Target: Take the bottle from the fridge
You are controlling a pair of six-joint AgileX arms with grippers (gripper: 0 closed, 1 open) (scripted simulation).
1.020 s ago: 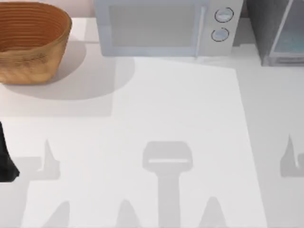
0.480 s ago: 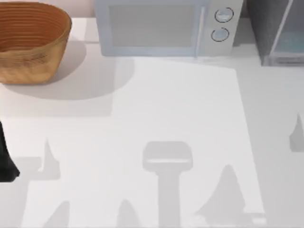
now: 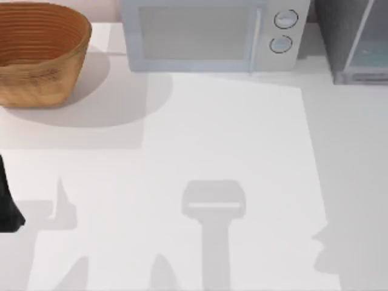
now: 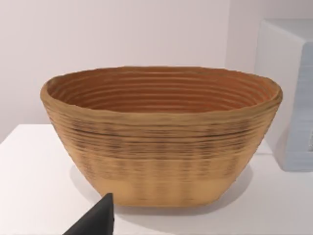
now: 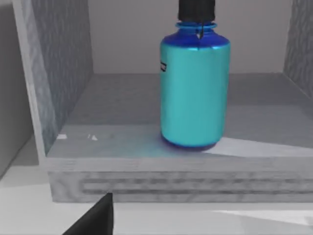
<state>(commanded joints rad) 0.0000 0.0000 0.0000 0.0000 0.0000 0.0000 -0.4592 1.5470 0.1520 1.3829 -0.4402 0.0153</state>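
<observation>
While a dark fingertip (image 5: 95,218) of the right gripper juts into the right wrist view, the spread of its jaws cannot be told. Ahead of that fingertip stands the bottle (image 5: 194,90), upright on the floor of the fridge (image 5: 58,83), its cyan body under a blue shoulder and a dark cap. It stands apart from both speckled side walls, near the front lip of the fridge floor, and nothing grips it.

On the left, a dark fingertip (image 4: 95,220) of the left gripper shows in the left wrist view, and whether those jaws are spread or pressed together cannot be told either. Beyond it sits the woven basket (image 4: 161,134), upright on the white table (image 4: 29,186).

From above, a dark piece of the left arm (image 3: 7,203) sits at the table's nine o'clock edge. The basket (image 3: 39,51) is at about ten o'clock, the light grey microwave (image 3: 209,33) with two round dials at twelve, and the fridge (image 3: 354,39) at about two o'clock, just beside the microwave.
</observation>
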